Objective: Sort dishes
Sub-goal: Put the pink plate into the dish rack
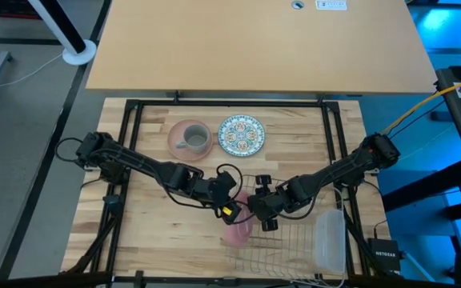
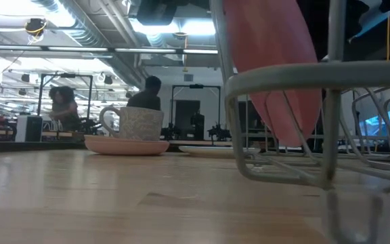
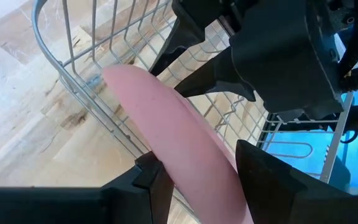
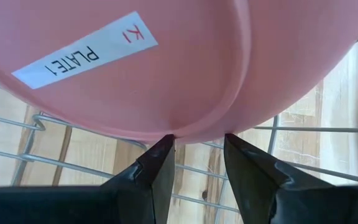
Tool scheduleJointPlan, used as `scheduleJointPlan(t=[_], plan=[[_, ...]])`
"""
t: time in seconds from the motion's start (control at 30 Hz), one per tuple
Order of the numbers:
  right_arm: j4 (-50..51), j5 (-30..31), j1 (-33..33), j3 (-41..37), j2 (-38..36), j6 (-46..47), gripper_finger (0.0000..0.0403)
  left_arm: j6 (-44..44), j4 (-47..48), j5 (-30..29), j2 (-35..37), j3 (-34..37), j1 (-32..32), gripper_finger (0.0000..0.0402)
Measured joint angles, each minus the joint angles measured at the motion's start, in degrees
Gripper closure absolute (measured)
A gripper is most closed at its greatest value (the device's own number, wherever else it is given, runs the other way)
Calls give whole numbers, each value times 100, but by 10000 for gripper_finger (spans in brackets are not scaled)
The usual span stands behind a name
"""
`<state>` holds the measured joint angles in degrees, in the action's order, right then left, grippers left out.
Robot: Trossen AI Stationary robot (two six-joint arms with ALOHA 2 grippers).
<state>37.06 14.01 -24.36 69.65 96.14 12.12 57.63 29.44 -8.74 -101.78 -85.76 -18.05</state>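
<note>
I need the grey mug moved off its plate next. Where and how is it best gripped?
The grey mug stands upright on a pink plate, its mouth open upward and its handle toward the left side. A pincer would probably do best coming straight down and pinching the rim wall opposite the handle.

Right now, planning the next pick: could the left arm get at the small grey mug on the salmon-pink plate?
Probably not yet: the left gripper grips the pink plate at the wire rack. Once free, the small grey mug looks unobstructed.
</note>
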Motion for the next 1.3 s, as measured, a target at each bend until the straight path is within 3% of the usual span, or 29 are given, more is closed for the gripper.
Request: scheduleJointPlan(t=[0.53,0.77,1.0,1.3], plan=[[-44,-10,2,0,0,2,260,58,514,777,-7,-5,324,248],[-24,-10,0,0,0,-1,260,262,706,1849,11,46,659,249],[-105,149,0,0,0,-43,260,-25,646,1933,13,45,695,250],[-263,855,0,1,-39,-205,260,-56,625,1856,22,35,693,249]])
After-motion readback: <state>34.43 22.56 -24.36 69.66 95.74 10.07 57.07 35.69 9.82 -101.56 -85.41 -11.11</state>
